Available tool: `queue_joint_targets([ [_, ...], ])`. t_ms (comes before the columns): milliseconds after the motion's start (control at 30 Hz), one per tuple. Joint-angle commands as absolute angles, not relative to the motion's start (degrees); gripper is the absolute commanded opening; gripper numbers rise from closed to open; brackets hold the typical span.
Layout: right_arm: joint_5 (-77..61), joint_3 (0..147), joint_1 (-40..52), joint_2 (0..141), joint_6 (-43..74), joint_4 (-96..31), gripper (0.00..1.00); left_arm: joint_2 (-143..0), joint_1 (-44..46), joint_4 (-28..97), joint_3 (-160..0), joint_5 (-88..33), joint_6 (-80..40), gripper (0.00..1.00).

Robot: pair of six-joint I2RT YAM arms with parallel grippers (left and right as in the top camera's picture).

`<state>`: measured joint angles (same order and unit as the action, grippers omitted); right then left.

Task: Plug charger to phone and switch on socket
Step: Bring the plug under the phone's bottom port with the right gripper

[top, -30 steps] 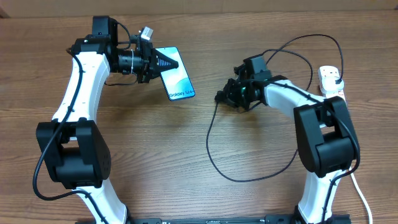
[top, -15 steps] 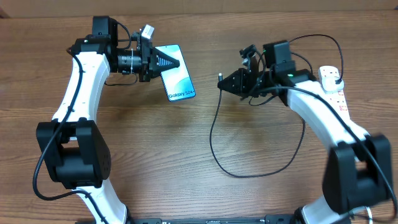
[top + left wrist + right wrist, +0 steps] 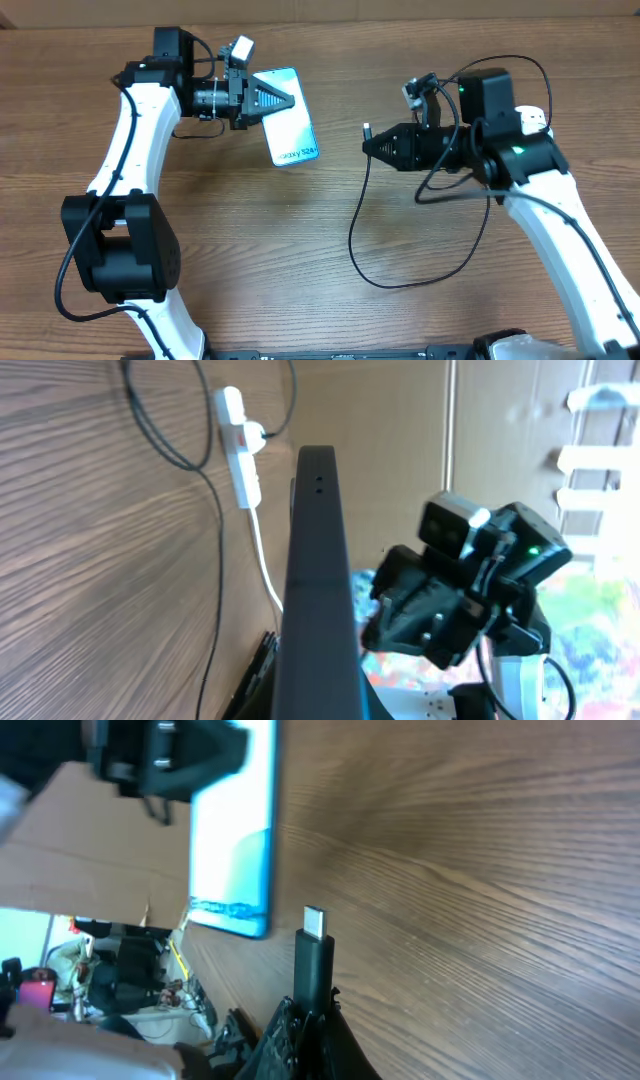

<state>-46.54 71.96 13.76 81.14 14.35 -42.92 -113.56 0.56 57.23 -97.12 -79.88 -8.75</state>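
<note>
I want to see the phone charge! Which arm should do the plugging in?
The right one. The right gripper is shut on the charger connector, its tip pointing toward the phone that the left gripper holds.

The only readable writing is on the phone (image 3: 287,128): in the overhead view, small dark lettering near the lower end of its lit blue screen seems to read "Galaxy S24". The red marks on the white socket (image 3: 240,448) are too small to read.
</note>
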Motion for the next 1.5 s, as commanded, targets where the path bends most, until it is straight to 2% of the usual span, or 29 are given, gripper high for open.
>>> queue_joint_targets([
  [0, -47.24, 70.59, 15.38, 76.60, 15.20, -42.46, 0.04, -113.21, 2.15, 57.12, -97.60, -85.56, -5.52, 0.04],
  [333, -45.47, 58.41, 24.49, 69.21, 26.72, -29.91, 0.04, -113.21, 2.66, 56.73, -97.60, -89.45, -5.56, 0.04],
  [767, -36.45, 56.25, 32.75, 69.23, 30.28, -26.89, 0.04, -113.21, 2.68, 56.77, -97.60, -89.65, -6.90, 0.04],
  [1467, -35.62, 56.25, 33.39, 71.70, 31.73, -23.18, 0.04, -113.21, 5.80, 56.99, -97.60, -90.56, -8.12, 0.04],
])
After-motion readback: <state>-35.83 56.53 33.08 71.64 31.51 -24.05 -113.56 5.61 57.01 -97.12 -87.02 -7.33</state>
